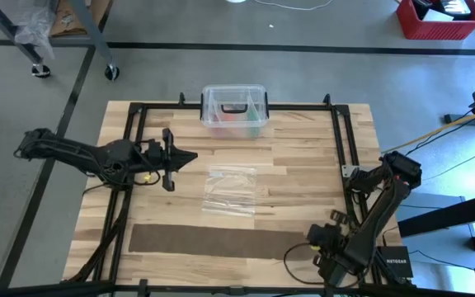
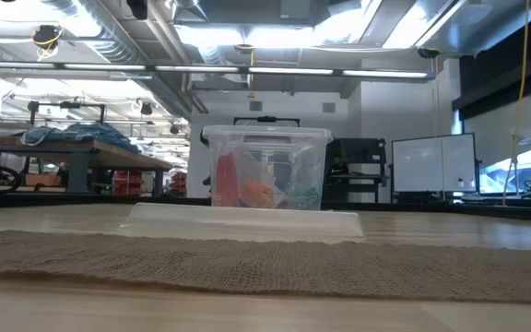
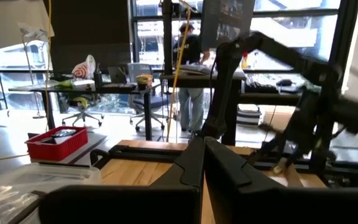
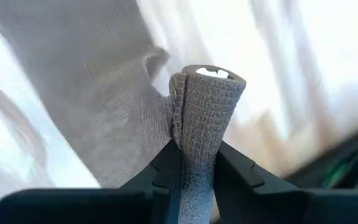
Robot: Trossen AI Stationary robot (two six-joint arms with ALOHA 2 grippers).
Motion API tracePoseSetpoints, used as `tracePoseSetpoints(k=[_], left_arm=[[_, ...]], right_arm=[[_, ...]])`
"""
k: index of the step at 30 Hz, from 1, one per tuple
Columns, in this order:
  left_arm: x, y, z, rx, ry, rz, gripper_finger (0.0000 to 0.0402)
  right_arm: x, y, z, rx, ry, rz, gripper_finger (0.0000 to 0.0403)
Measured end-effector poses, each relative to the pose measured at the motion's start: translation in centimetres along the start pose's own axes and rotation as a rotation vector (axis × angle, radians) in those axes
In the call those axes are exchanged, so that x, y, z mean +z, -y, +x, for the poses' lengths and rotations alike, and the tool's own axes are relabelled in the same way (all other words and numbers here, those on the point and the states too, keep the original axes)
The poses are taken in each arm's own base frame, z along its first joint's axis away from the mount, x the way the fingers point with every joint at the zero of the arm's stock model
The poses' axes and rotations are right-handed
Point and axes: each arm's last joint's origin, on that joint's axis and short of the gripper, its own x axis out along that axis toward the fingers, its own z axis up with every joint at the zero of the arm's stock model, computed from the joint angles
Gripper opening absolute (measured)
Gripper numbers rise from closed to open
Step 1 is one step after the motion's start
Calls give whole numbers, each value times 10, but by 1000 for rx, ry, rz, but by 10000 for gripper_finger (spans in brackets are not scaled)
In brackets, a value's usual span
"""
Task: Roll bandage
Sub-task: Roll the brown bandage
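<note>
- The right gripper (image 4: 197, 163) is down at the near edge of the table (image 1: 303, 148), about five o'clock. Its fingers (image 4: 166, 163) pinch the bandage's (image 1: 217, 241) right end, folded over into a small upright tuck. My guess is that this fold will be the core of the roll.
- The rest of the bandage lies flat along the near edge, from seven o'clock toward five. Laid out straight like that, it should feed into the roll without twisting.
- A clear plastic bag (image 1: 230, 190) lies at the table's middle, apart from the strip.
- The left gripper (image 1: 169, 157) is moving at about nine o'clock with its fingers (image 3: 229, 171) pressed together, holding nothing, well clear of the bandage.
- A clear box (image 1: 234, 110) with a black handle stands at twelve o'clock on the far edge, out of the working lane.
</note>
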Motion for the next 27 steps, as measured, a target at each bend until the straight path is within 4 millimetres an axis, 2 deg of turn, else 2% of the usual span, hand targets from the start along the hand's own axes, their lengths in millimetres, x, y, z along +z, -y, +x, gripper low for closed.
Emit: tracePoseSetpoints(k=[5,10,16,21,24,27], left_arm=[[2,13,27,-51,-59,40,4],[4,45,67,-137,-133,185,4],[-6,85,110,-212,-208,252,4],[-24,100,134,-224,-240,281,7],[-33,101,148,-204,-274,236,31],[-41,105,159,-211,-296,203,73]], right_arm=[[25,-5,-31,15,306,-212,67],[54,-1,-43,-29,427,-308,67],[81,2,-41,-63,491,-372,67],[93,-2,-40,-34,533,-381,67],[95,-4,-41,-33,560,-396,67],[95,-4,-41,-31,564,-396,67]])
